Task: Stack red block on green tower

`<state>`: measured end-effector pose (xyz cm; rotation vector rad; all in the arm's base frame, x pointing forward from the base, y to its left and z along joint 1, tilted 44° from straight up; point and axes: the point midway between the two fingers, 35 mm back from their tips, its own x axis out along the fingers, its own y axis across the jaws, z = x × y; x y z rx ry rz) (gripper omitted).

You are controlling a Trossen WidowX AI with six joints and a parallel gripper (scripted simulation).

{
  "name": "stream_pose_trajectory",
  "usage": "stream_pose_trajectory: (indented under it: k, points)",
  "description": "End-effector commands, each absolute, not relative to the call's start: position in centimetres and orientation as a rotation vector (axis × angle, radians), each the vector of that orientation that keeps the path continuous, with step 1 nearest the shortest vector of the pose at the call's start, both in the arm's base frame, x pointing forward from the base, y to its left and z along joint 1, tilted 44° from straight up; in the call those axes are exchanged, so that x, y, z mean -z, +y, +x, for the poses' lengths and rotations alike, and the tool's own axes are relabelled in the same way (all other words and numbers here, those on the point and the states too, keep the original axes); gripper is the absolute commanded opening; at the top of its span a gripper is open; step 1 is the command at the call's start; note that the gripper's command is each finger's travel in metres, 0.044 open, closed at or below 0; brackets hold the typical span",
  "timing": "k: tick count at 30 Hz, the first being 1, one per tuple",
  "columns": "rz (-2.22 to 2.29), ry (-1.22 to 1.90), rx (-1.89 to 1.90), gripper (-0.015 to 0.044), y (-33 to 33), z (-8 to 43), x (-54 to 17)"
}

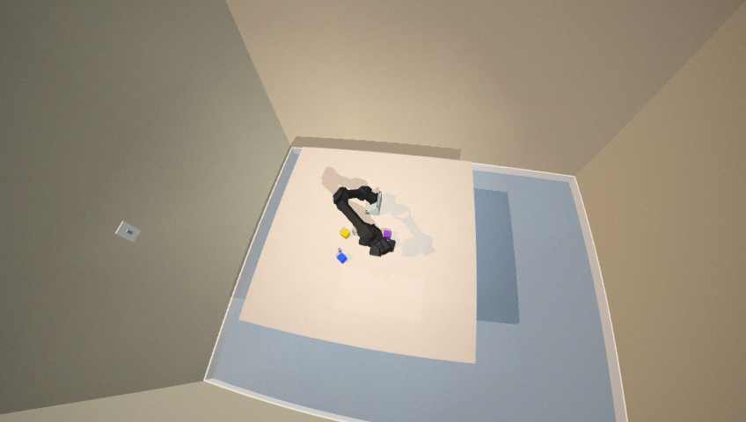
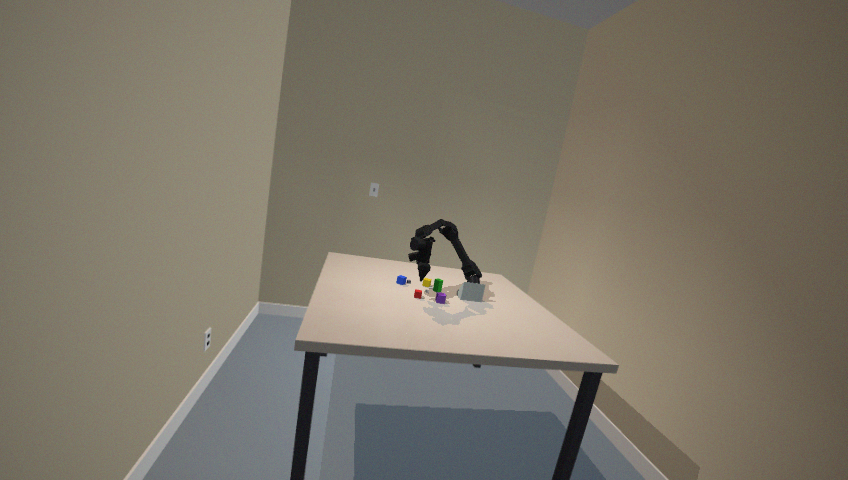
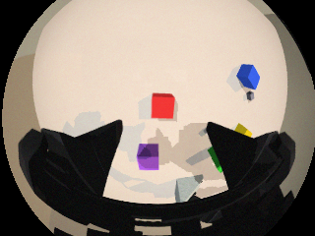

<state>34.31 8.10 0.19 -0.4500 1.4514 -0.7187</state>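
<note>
Here the table (image 2: pixel 368 333) carries everything, with the arm (image 2: pixel 455 240) arched over from its grey base (image 2: pixel 473 291) so that the gripper (image 2: pixel 423 275) points down among the blocks. Its fingers stand wide apart with nothing between them; the wrist view shows both dark tips at the sides and the purple block and part of the grey base below, seen through the gap.

The green tower (image 2: pixel 437 284) stands upright just beside the gripper, on its base side; in the wrist view only a sliver of green (image 3: pixel 215 159) shows behind one finger. The red block (image 3: pixel 163 105) lies on the table just ahead of the open gap, nearly centred between the tips but not yet between them. In the exterior view it (image 2: pixel 417 293) sits below and a little in front of the tips. The purple block (image 3: pixel 148 156) lies under the gripper, near one finger. The yellow block (image 3: pixel 243 130) peeps out past the other finger, and the blue block (image 3: pixel 248 77) lies well beyond it.

By my reading, this is the approach to the pick. The next move calls for easing forward and down until the tips straddle red, then closing. The risk I see is the near finger brushing the tower or nudging purple on the descent.
</note>
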Motion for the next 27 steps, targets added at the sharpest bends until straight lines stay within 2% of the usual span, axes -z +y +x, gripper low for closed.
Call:
stream_pose_trajectory:
  k: [1, 6, 27]
  points:
    - [-0.453, 1.457, 0.73, 0.044, 6.9, 34.2, 0.9]
    - [-0.454, 1.456, 0.732, 0.044, 4.8, 34.0, 3.2]
    - [-0.455, 1.456, 0.732, 0.044, 3.0, 33.8, 5.2]
